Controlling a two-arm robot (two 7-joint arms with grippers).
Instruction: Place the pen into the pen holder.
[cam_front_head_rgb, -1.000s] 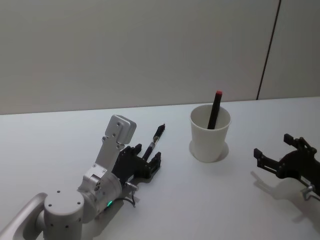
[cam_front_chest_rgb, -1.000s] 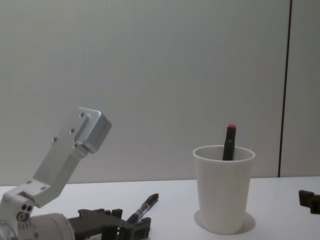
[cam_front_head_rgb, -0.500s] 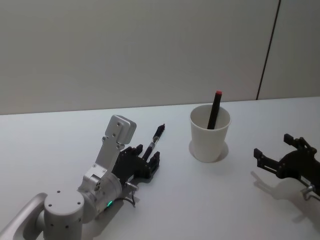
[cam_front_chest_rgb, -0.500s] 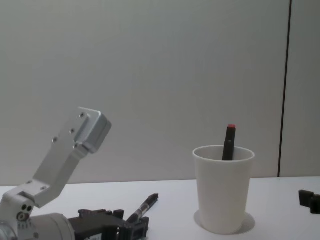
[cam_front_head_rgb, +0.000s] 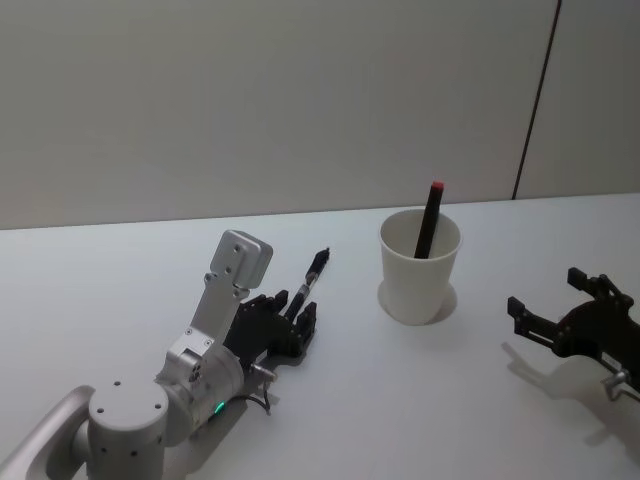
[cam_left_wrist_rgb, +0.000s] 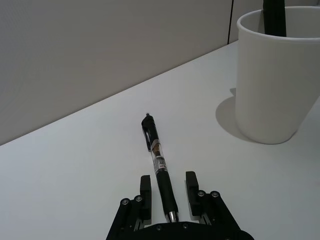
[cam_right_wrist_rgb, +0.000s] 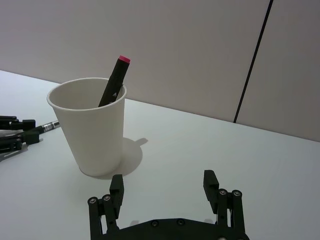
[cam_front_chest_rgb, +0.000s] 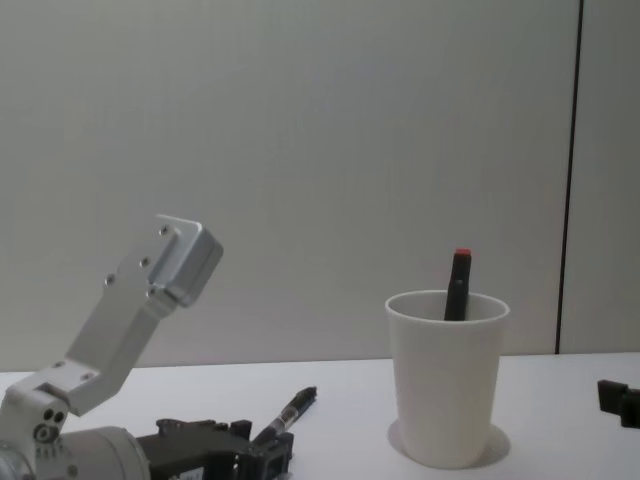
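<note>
A white paper cup pen holder (cam_front_head_rgb: 420, 278) stands on a pale surface (cam_front_head_rgb: 120, 290). It holds one black marker with a red cap (cam_front_head_rgb: 431, 212), leaning on the rim. The pen (cam_left_wrist_rgb: 159, 162) lies flat on the surface, its near end between the left tool's (cam_left_wrist_rgb: 168, 182) parted fingers, a narrow gap either side. The holder stands ahead and to that tool's right. The right tool (cam_front_head_rgb: 545, 290) is spread wide to the holder's right.

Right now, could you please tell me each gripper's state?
Left gripper: open, straddling the black clear-barrelled pen lying flat.
Right gripper: open, holding nothing.
</note>
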